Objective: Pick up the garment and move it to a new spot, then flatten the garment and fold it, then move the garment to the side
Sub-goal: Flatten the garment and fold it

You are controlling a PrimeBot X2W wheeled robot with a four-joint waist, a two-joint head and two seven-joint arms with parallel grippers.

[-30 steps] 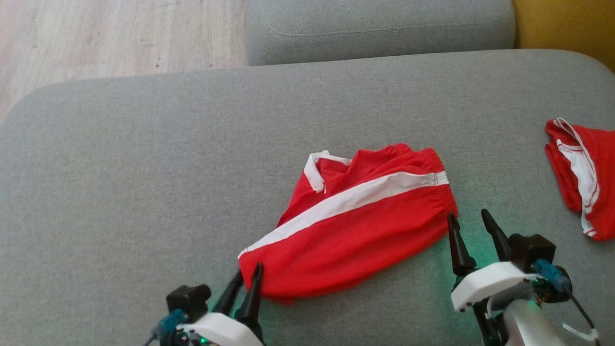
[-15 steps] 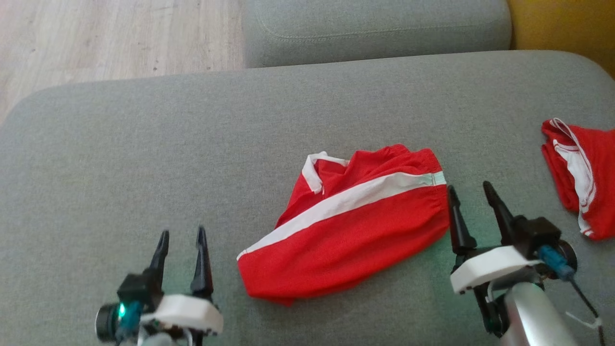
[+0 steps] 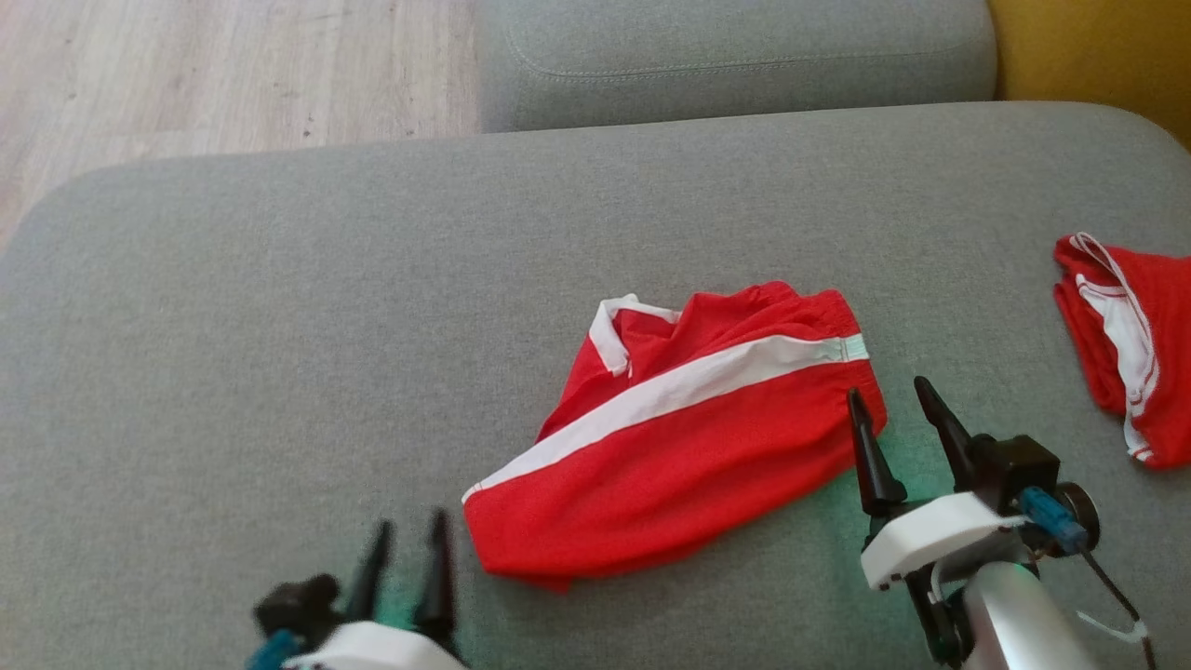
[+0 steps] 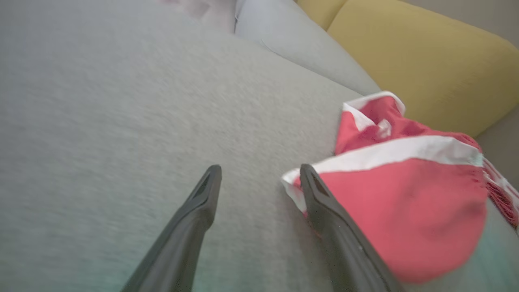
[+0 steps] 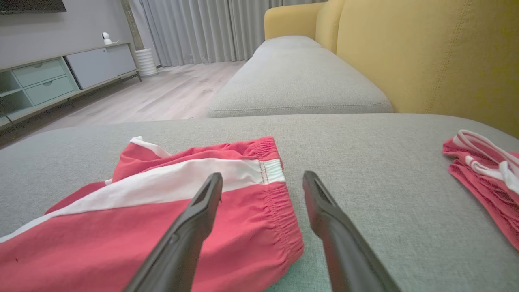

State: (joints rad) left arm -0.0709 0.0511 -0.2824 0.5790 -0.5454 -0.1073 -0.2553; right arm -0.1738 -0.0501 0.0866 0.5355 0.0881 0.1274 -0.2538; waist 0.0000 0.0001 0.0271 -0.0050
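Note:
The garment, red shorts with a white side stripe, lies folded on the grey cushion; it also shows in the left wrist view and the right wrist view. My left gripper stands open just left of the garment's near left corner, holding nothing, and its own view shows one finger over that corner. My right gripper is open at the elastic waistband end, empty, its left finger over the garment's edge, as in the right wrist view.
A second red and white garment lies at the cushion's right edge. Another grey cushion sits behind, a yellow backrest at the far right, and wooden floor beyond the far left edge.
The left gripper opened and let go of the garment's near left corner, swung out left, then came back close to that corner. The right gripper drifted slightly left onto the waistband edge.

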